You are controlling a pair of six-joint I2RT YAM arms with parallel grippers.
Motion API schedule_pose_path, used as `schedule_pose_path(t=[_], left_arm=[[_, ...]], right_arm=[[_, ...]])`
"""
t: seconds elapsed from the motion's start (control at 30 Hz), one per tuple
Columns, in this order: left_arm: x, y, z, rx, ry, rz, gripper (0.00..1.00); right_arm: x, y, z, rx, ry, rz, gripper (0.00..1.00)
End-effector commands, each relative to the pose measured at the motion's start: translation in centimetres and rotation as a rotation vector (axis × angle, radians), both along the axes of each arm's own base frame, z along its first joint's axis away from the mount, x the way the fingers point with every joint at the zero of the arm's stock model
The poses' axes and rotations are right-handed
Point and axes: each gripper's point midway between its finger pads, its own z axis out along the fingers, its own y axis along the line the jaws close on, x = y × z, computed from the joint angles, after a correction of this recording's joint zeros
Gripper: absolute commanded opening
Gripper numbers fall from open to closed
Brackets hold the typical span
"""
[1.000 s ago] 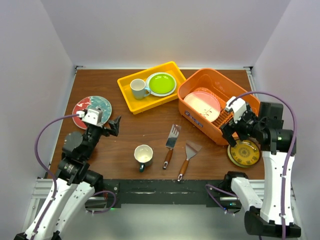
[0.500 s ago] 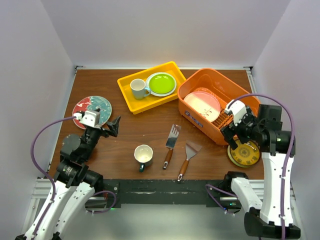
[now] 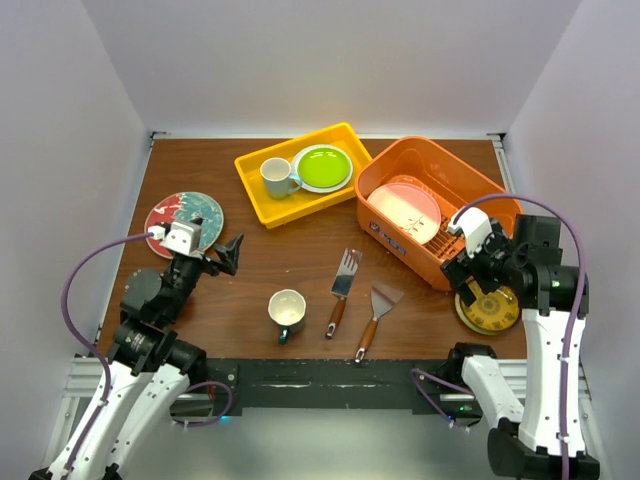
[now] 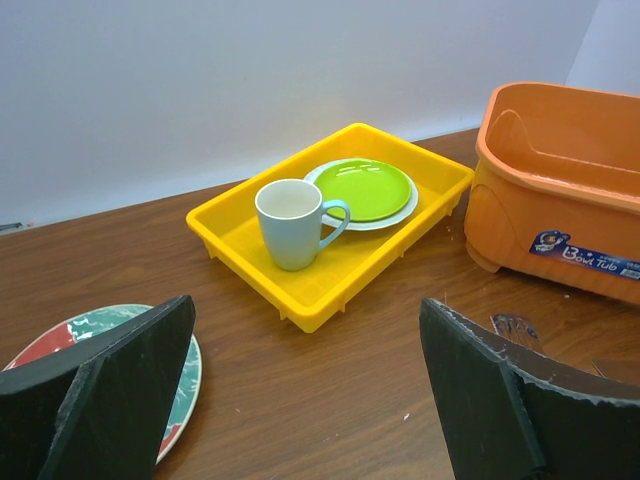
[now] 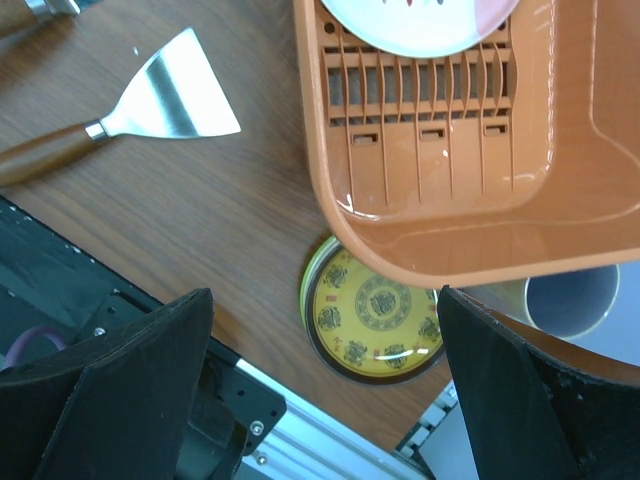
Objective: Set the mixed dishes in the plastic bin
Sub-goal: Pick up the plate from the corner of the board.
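Note:
The orange plastic bin (image 3: 470,178) (image 4: 520,205) (image 5: 470,235) stands at the right with a pink-rimmed plate (image 3: 405,208) (image 5: 420,25) lying in it. A yellow patterned plate (image 3: 490,308) (image 5: 375,320) lies on the table, partly under the bin's near corner. My right gripper (image 3: 463,278) (image 5: 322,300) hangs open above that plate. A red and teal plate (image 3: 183,215) (image 4: 120,325) lies at the left, with my left gripper (image 3: 228,252) (image 4: 305,308) open just to its right. A dark-teal mug (image 3: 287,312) stands at the front. A lime green plate (image 3: 322,167) (image 4: 365,190) rests in the tray.
A yellow tray (image 3: 255,195) (image 4: 330,290) at the back also holds a light blue mug (image 3: 277,178) (image 4: 292,222). Two wooden-handled spatulas (image 3: 343,285) (image 3: 375,315) lie in front of the bin; one spatula (image 5: 150,110) shows in the right wrist view. The table's near edge is close by.
My right gripper has sunk slightly toward the yellow patterned plate. The left arm shifted a little and then held still. Both grippers stayed open.

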Motion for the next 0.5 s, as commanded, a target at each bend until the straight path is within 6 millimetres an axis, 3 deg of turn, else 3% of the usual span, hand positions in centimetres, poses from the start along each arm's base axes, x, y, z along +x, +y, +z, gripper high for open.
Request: schedule_pose_path(t=[0.0, 0.47], left_arm=[[0.0, -0.5, 0.8, -0.021, -0.033, -0.022, 1.0], [0.1, -0.6, 0.5, -0.017, -0.023, -0.025, 1.0]], right_arm=[[-1.2, -1.0, -0.5, -0.065, 0.018, -0.012, 0.99], [-1.6, -2.8, -1.3, -0.147, 0.036, -0.066, 0.99]])
